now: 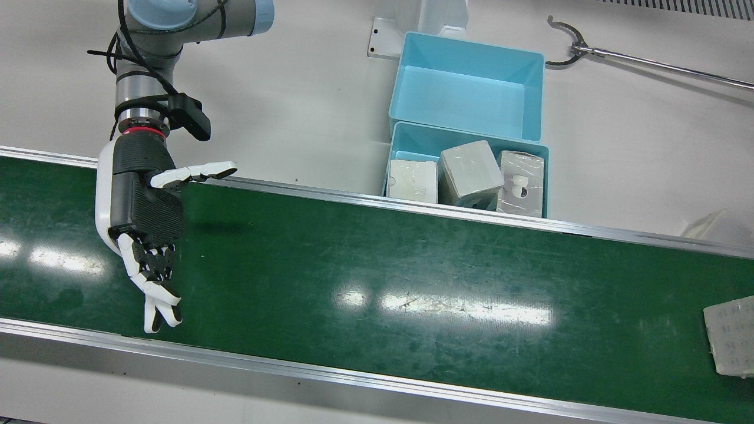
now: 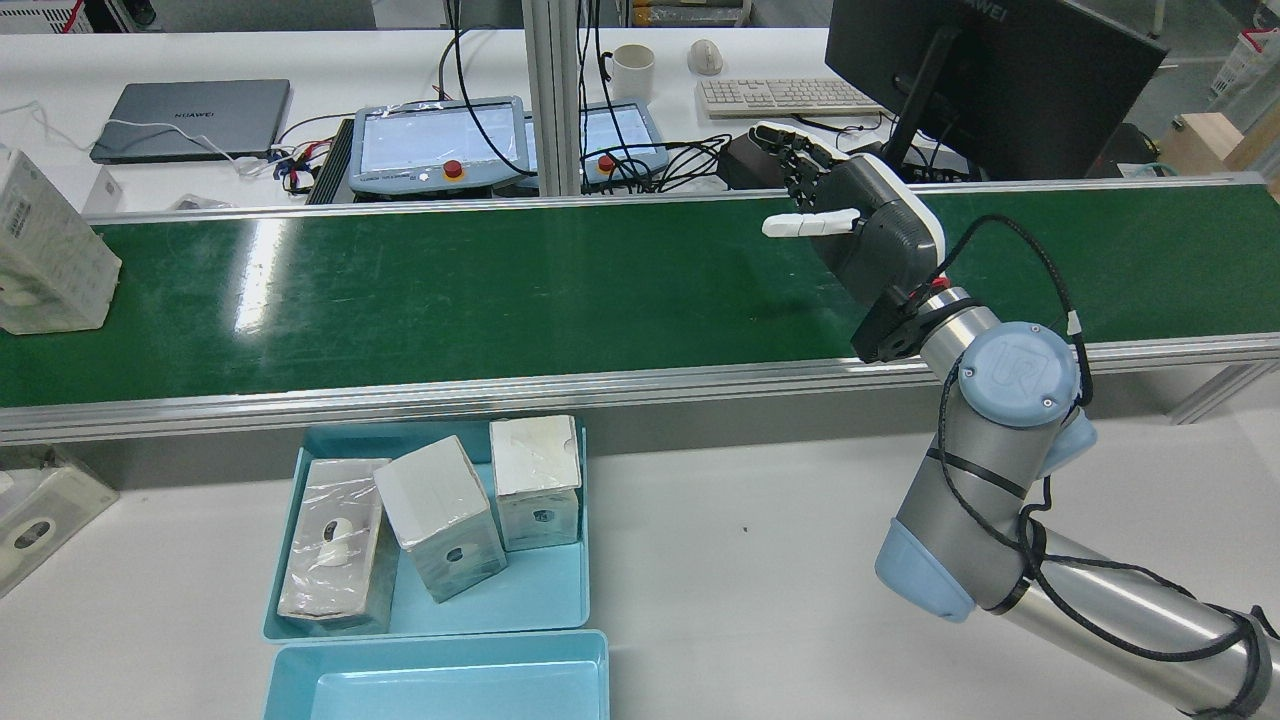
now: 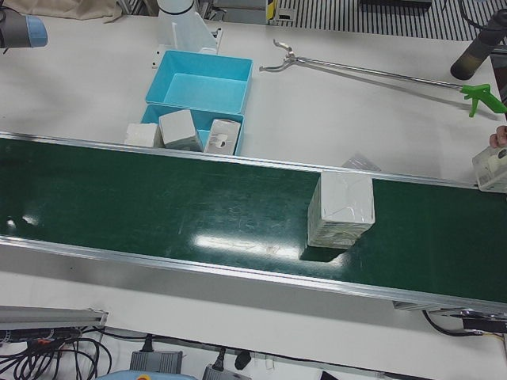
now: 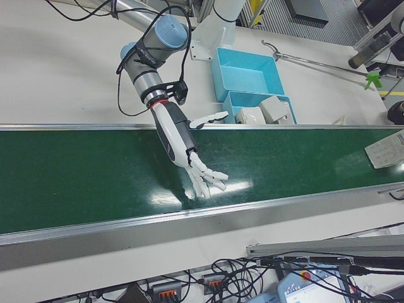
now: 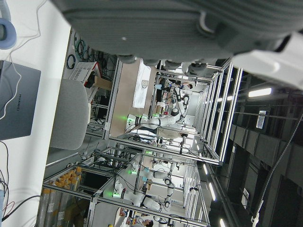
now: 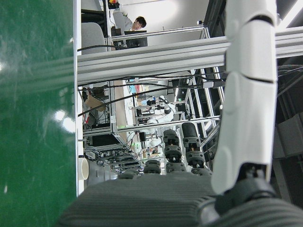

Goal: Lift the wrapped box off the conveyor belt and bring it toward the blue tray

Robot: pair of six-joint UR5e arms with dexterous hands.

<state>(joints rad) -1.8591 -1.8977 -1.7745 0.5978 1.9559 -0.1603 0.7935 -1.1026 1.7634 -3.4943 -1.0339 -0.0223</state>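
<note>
The wrapped box stands on the green conveyor belt at the front view's right edge. It also shows in the rear view at the far left and in the left-front view. My right hand is open and empty, fingers spread, hovering over the belt's other end, far from the box; it also shows in the rear view. The blue tray beside the belt holds three wrapped boxes. My left hand shows only as a dark palm edge in its own view.
A second, empty blue tray sits behind the filled one. A long reach grabber lies on the white table. Another wrapped box lies on the table near the belt. Teach pendants and a monitor stand beyond the belt.
</note>
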